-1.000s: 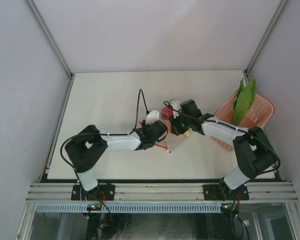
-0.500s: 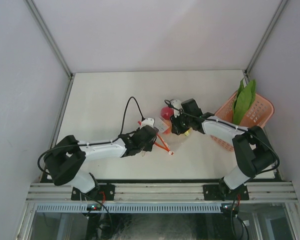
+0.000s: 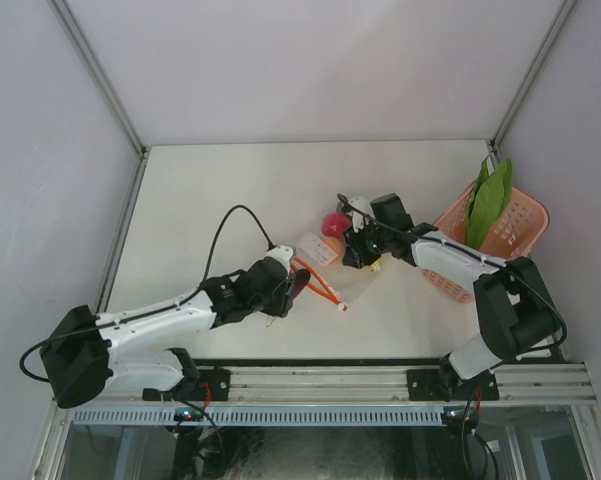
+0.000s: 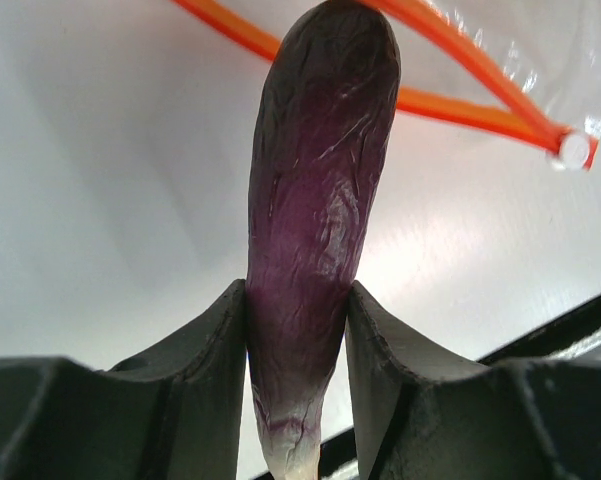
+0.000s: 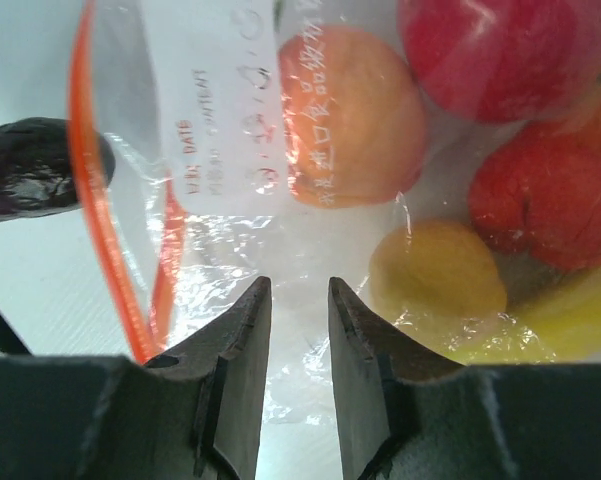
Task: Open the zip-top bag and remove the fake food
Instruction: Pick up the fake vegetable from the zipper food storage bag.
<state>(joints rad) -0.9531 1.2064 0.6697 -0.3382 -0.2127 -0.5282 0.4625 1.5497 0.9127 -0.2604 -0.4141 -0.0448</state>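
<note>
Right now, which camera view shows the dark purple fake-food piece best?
Left wrist: the purple piece fills the frame, clamped in the left gripper. Right wrist catches only its tip at the left edge, beyond the zipper of the zip-top bag. Top external shows a small dark sliver at that gripper.

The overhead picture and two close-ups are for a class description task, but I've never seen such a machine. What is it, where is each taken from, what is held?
Two robot arms are bolted at the near edge of the table. One picture looks down from above; each close-up comes from a camera on a wrist, looking past its own two fingers. The left gripper is closed on a dark purple toy vegetable by the open mouth of the zip-top bag. The right gripper pinches the bag, with orange, red and yellow toy fruits inside. A pink basket holds a green leafy vegetable.
</note>
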